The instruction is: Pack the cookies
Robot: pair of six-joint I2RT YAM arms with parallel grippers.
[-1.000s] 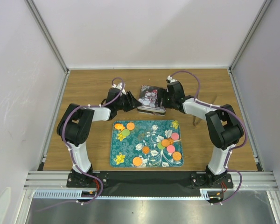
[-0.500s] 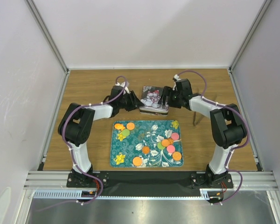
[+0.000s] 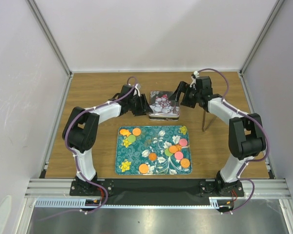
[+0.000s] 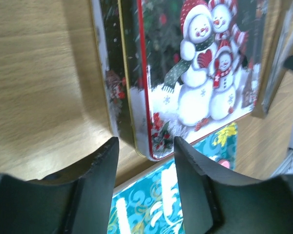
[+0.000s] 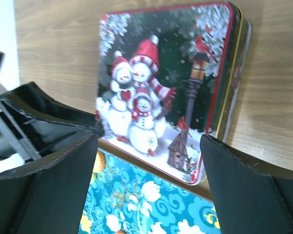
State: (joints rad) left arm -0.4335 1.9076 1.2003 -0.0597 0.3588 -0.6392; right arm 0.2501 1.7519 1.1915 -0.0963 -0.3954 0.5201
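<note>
Cookies (image 3: 173,149): all on the teal floral tray (image 3: 136,157), none packed.
- Far-left corner group: orange fish shape, orange disc and green disc, touching or overlapping.
- Right-half group: orange, pink and green discs bunched together, with one orange disc near the tray's near-right corner.
- One single orange disc lies near the middle of the near edge.

A single orange disc lies close to the middle of the tray. The right group sits close to the right rim, and the left group is just inside the far rim.

Tin (image 3: 163,103): snowman picture on top, lid on. It lies flat on the table (image 3: 88,97) just beyond the tray's far edge. In both wrist views its near corner comes close to the tray rim; I cannot tell whether they touch.

Left gripper (image 3: 144,106): at the tin's left side, low to the table. The jaws are spread with nothing between them, and in the wrist view the tin's corner lies just ahead of the fingers (image 4: 100,168).

Right gripper (image 3: 177,96): at the tin's far-right corner. The jaws are wide apart and hold nothing, and its wrist view looks down on the lid.

Both arms curve around the outside of the tray. There is bare table to the left and right of the tray and beyond the tin. A thin dark stick (image 3: 203,123) stands right of the tray; what it is cannot be told. Enclosure walls (image 3: 19,97) border the table on three sides.
</note>
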